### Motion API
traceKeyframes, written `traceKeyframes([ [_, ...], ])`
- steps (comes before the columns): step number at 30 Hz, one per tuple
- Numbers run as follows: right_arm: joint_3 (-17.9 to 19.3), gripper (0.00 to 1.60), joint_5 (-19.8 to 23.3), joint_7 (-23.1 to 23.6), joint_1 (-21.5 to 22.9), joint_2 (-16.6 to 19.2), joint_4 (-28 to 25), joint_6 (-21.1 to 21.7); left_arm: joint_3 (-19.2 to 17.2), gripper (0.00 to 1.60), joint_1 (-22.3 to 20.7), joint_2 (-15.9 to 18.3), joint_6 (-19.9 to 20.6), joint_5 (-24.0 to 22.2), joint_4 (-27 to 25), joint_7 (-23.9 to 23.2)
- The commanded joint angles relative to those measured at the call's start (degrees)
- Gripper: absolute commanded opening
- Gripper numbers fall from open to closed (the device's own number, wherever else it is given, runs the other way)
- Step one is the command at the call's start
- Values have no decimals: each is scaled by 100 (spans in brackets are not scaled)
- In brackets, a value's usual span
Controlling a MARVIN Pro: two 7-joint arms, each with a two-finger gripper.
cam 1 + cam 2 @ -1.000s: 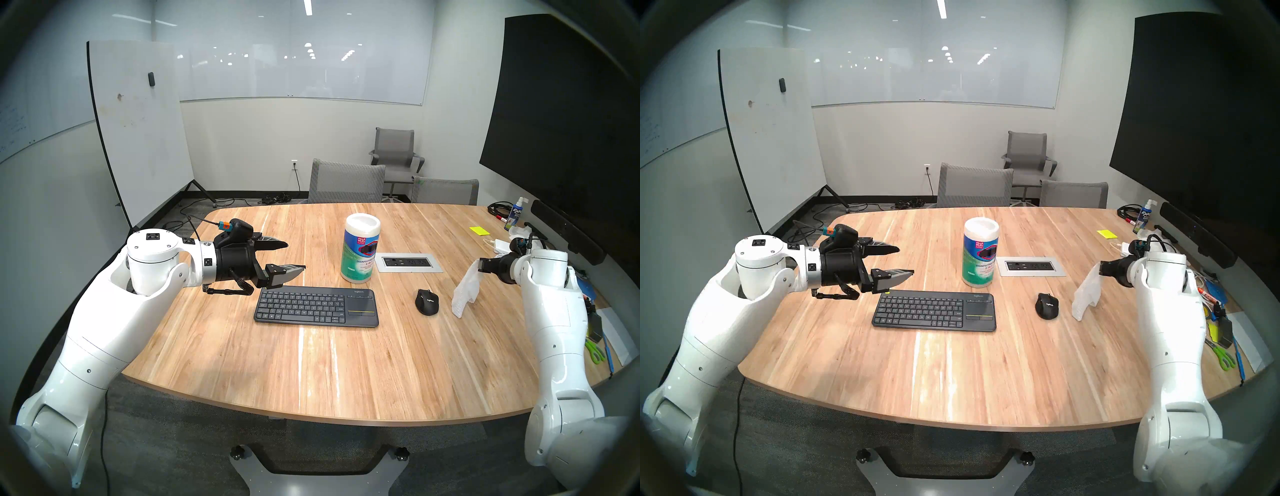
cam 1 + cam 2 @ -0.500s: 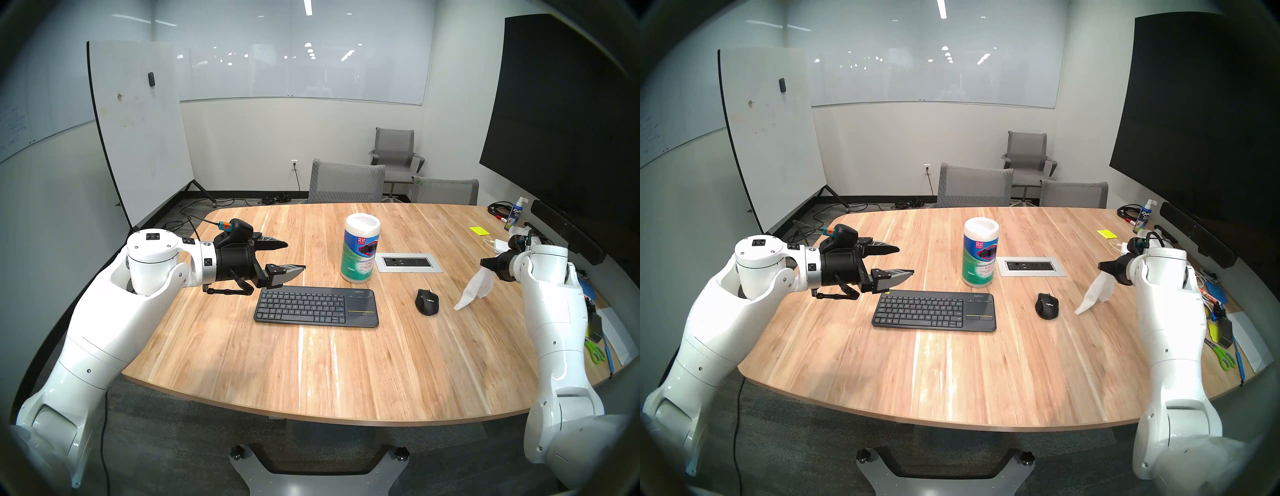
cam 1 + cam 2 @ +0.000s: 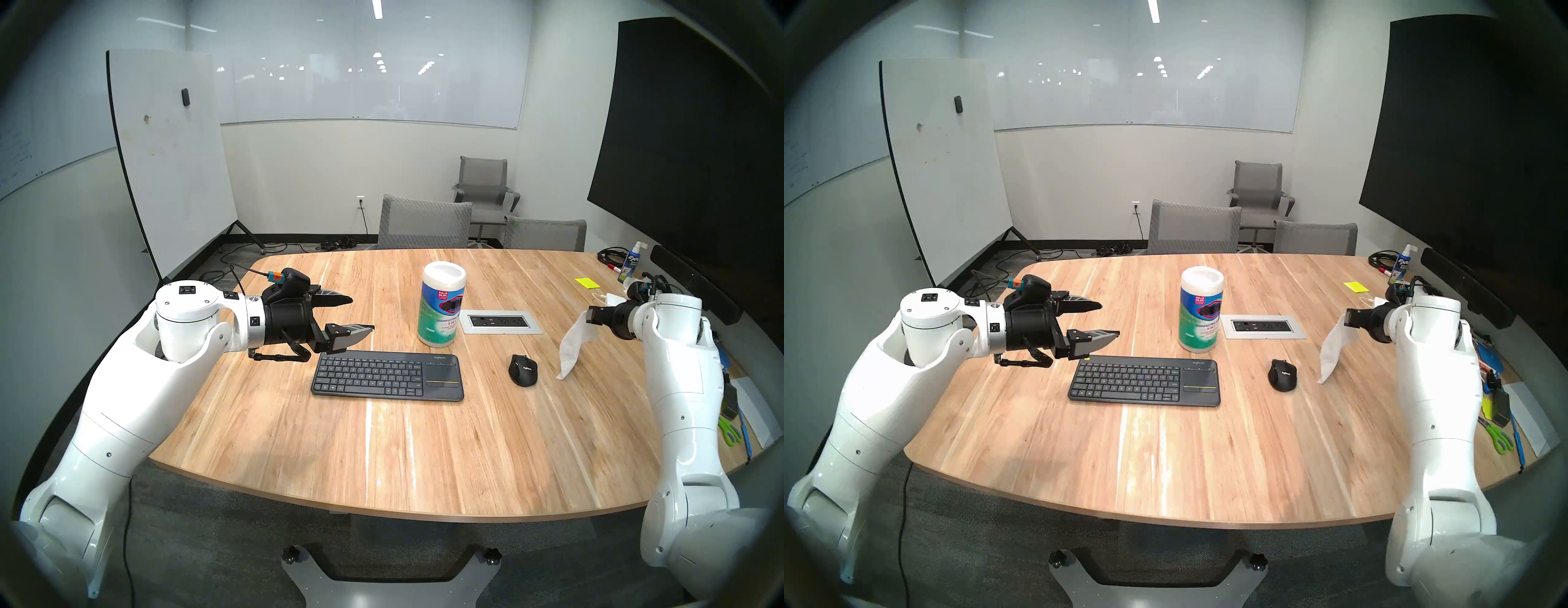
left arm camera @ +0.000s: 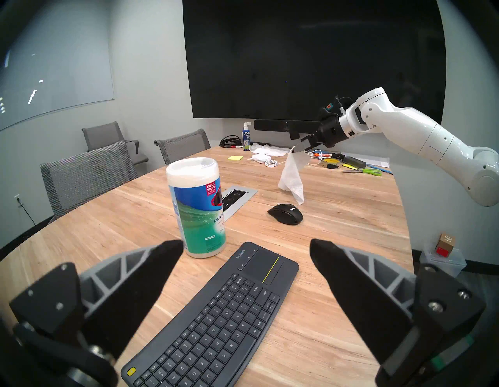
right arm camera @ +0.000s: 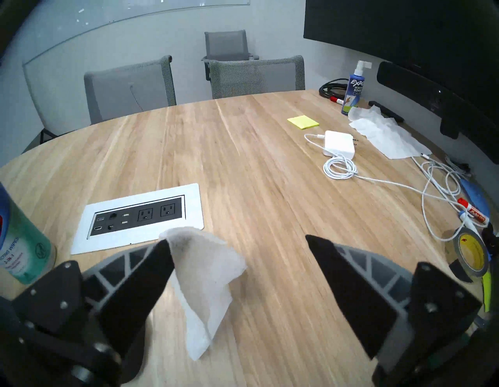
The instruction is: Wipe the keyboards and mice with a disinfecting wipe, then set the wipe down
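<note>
1. Your left gripper (image 3: 358, 316) hovers above the left end of the keyboard (image 3: 388, 377), its fingers (image 4: 159, 259) spread wide with nothing between them.
2. Your right gripper (image 5: 239, 250) is raised over the right side of the desk (image 3: 382, 458). In its wrist view the two fingers stand far apart, so it is not clamping anything.
3. The disinfecting wipe (image 3: 573, 346) has not dropped, though — it clings to the inner face of one finger (image 5: 151, 273) and hangs down from there in a loose fold.
4. You cannot tell from these views whether the wipe's lowest corner touches the desk or ends just above it.
5. The mouse (image 3: 522, 370) sits flat on the desk, just left of the hanging wipe and clear of it.
6. The keyboard lies flat near the middle of the desk, touchpad end toward the mouse, with a gap between the two.
7. Behind the keyboard the wipes canister (image 3: 441, 303) stands upright; to its right a power outlet panel (image 3: 500, 321) is set into the desktop.
8. Far right, you have a spray bottle (image 5: 354, 87), crumpled tissues (image 5: 386, 135), a yellow sticky pad (image 5: 303, 122) and a white charger (image 5: 339, 145) — all well away from the wipe.
</note>
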Motion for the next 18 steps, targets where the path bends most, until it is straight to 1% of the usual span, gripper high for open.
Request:
traceKeyframes([
  [1, 121, 160, 145, 59, 276, -26, -436, 154, -43, 160, -58, -1, -10, -11, -87, 6],
  [4, 253, 160, 294, 188, 303, -42, -589, 343, -43, 160, -58, -1, -10, -10, -87, 6],
  [5, 282, 160, 333, 230, 292, -39, -647, 343, -43, 160, -58, -1, -10, -10, -86, 5],
  [7, 319, 160, 448, 409, 208, 20, -808, 343, -42, 160, -59, 0, -10, -11, -86, 5],
  [11, 518, 160, 698, 585, 20, 11, -1078, 343, -43, 160, -58, 0, -9, -11, -88, 6],
  [18, 781, 160, 1161, 938, -418, 89, -1366, 343, -46, 160, -56, 0, -7, -11, -92, 10],
])
